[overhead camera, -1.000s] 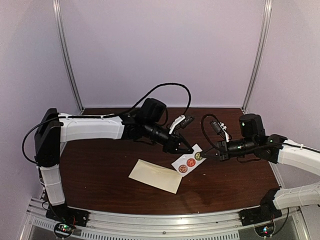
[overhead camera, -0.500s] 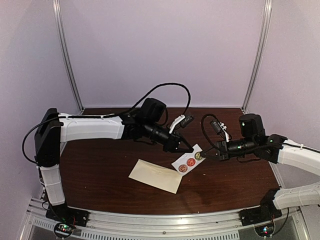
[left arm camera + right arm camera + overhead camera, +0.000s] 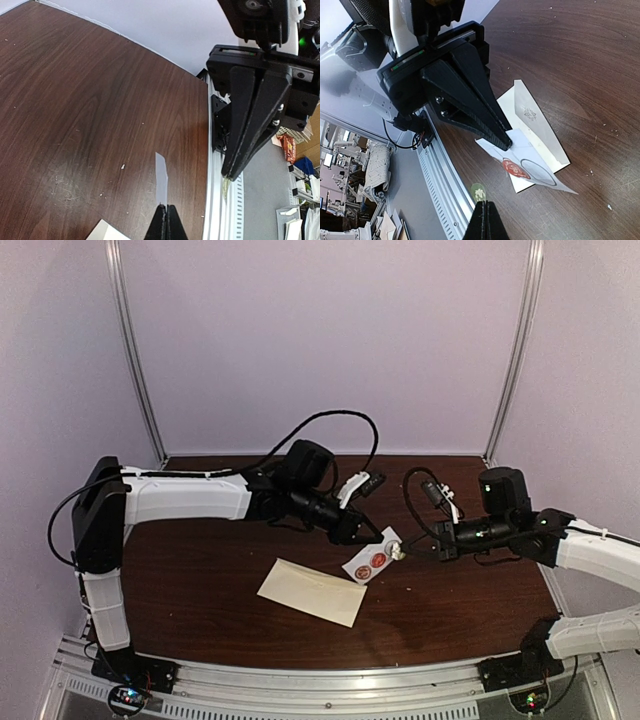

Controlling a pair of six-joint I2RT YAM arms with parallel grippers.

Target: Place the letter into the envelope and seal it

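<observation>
The cream envelope (image 3: 312,592) lies flat near the table's middle, its flap side up and the flap open; its corner (image 3: 102,231) shows in the left wrist view. The letter is not in view. My left gripper (image 3: 383,536) (image 3: 167,206) is shut on the edge of the white sticker strip (image 3: 368,560) (image 3: 161,175), which carries two red round stickers (image 3: 515,168). My right gripper (image 3: 402,552) (image 3: 483,204) is shut on a small green round sticker (image 3: 478,192), held just right of the strip and apart from it.
The dark wooden table (image 3: 200,570) ends at a metal rail (image 3: 330,688) along the near edge. White walls and two upright posts (image 3: 135,350) close in the back. A black cable (image 3: 330,418) loops above the left wrist.
My left gripper closed on the strip's edge. The green sticker has come off the strip and now sits in my right gripper's tips, and the strip has shifted a little to the left.
</observation>
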